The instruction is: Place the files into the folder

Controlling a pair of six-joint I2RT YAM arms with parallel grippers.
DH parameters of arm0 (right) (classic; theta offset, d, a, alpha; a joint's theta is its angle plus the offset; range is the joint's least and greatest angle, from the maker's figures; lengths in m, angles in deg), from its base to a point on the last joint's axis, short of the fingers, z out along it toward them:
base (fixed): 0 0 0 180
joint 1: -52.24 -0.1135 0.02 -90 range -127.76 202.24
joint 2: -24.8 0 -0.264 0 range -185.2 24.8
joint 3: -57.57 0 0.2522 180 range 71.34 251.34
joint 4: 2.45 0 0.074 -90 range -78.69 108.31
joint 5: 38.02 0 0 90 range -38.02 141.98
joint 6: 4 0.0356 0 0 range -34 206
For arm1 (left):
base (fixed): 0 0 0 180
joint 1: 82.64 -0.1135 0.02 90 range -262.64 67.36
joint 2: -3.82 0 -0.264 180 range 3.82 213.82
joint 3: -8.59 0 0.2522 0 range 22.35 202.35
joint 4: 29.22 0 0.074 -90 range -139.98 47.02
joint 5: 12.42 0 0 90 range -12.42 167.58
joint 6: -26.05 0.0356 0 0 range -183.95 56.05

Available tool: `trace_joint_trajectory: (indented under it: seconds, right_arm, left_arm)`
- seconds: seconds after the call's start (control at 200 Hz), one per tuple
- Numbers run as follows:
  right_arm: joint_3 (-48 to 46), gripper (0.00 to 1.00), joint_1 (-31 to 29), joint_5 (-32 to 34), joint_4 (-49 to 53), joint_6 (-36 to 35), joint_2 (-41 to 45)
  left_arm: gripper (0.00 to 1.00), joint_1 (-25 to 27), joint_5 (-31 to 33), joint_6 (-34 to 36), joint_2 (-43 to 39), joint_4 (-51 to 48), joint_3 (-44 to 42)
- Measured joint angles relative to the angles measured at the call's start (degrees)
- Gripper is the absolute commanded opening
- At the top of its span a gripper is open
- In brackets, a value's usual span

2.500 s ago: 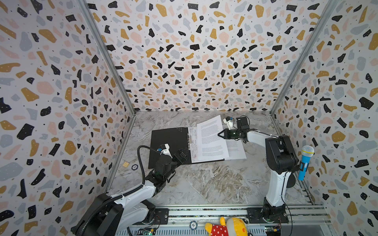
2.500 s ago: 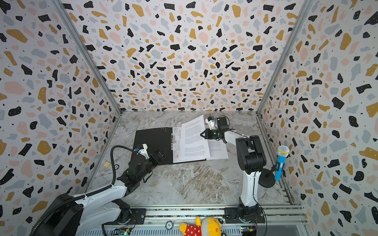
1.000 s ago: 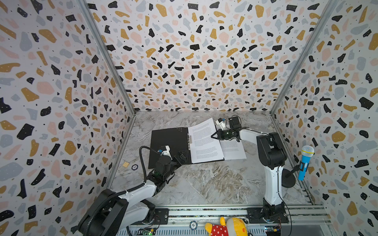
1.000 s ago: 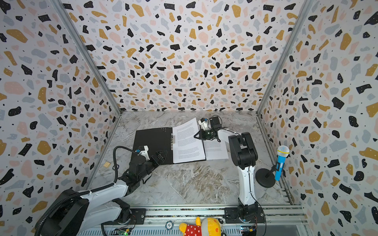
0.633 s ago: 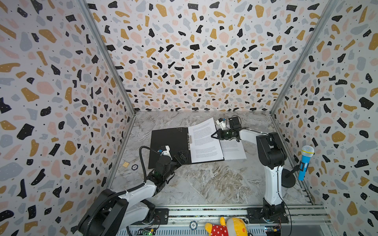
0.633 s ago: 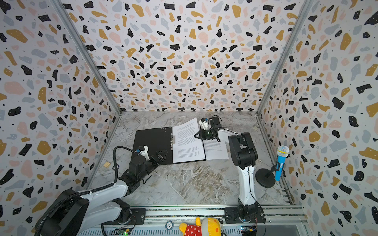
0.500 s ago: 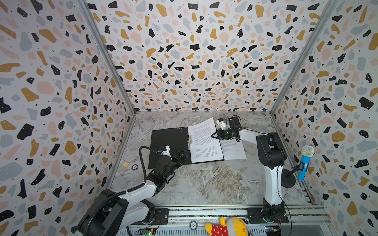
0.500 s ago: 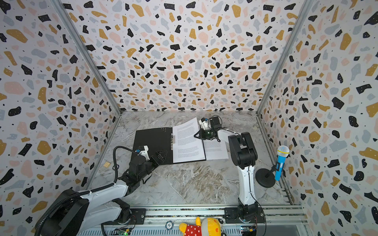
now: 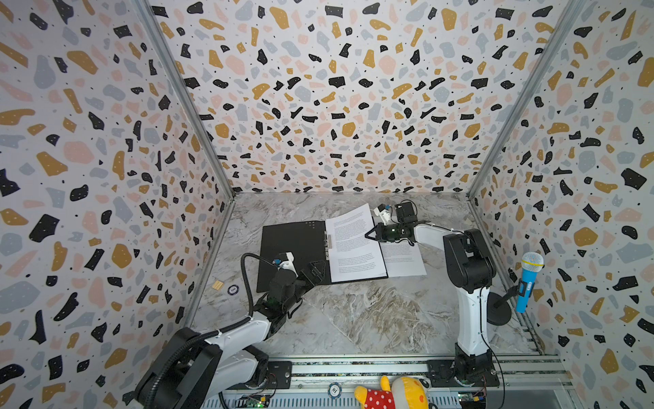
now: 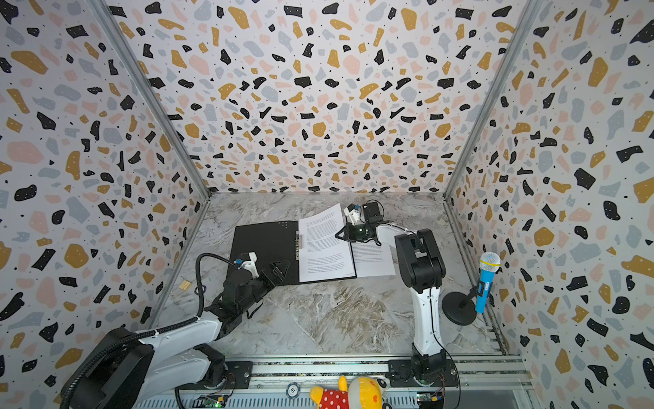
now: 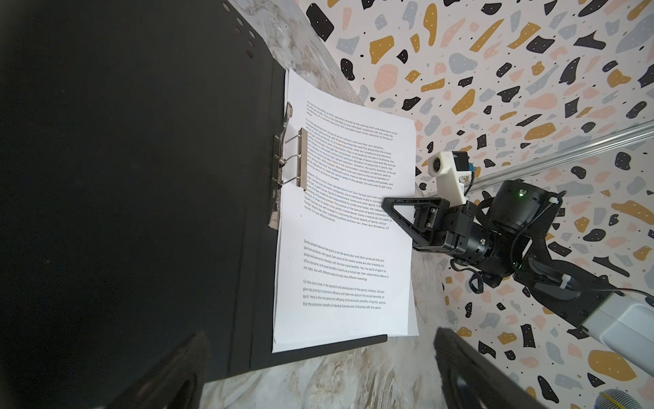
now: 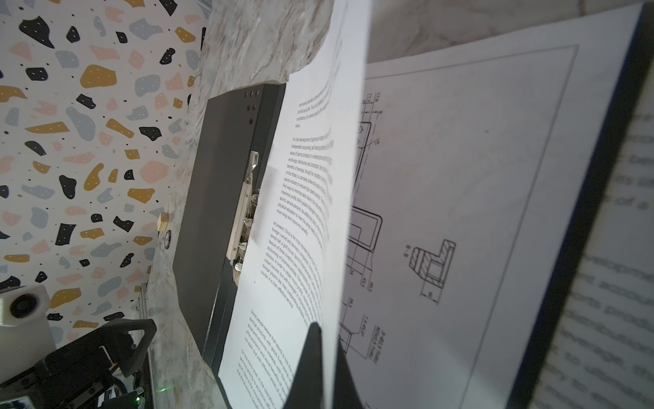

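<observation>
The folder (image 9: pixel 290 248) (image 10: pixel 263 248) lies open on the marble table, black inside up, its metal clip (image 11: pixel 300 157) at the spine. My right gripper (image 9: pixel 368 235) (image 12: pixel 320 329) is shut on the right edge of a text file (image 9: pixel 354 244) (image 11: pixel 346 226), holding that edge raised above the folder's right half. Beneath it a drawing file (image 12: pixel 460 198) lies flat in the folder. Another text file (image 9: pixel 403 258) rests on the table just right of the folder. My left gripper (image 9: pixel 315 272) (image 11: pixel 318 368) hovers open at the folder's front edge, holding nothing.
A blue toy microphone (image 9: pixel 529 279) on a black stand is at the right wall. A small wooden block (image 9: pixel 217 284) and a round token (image 9: pixel 232 289) lie by the left wall. A plush toy (image 9: pixel 393 393) sits on the front rail.
The right gripper carried the text file leftward over the folder's right half, and it has held nearly still over the last second. The left arm has sunk slightly.
</observation>
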Motion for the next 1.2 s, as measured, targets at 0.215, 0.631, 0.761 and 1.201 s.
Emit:
trace_joint_trajectory:
  seconds: [0.215, 0.631, 0.761, 1.201]
  right_arm:
    - [0.0, 0.0, -0.22, -0.22, 0.02, 0.0, 0.0]
    - [0.0, 0.16, -0.28, -0.26, 0.24, -0.04, 0.0]
    - [0.0, 0.29, -0.28, 0.33, 0.83, -0.57, 0.0]
    - [1.29, 0.56, -0.22, 3.78, 4.83, -1.53, 0.0]
  left_arm:
    - [1.0, 0.0, 0.0, -0.02, 0.0, 0.02, -0.02]
    - [1.0, 0.0, 0.0, -0.04, 0.0, 0.02, -0.02]
    - [1.0, 0.0, 0.0, -0.17, 0.0, 0.02, -0.04]
    - [1.0, 0.0, 0.0, -0.26, 0.0, 0.44, -0.24]
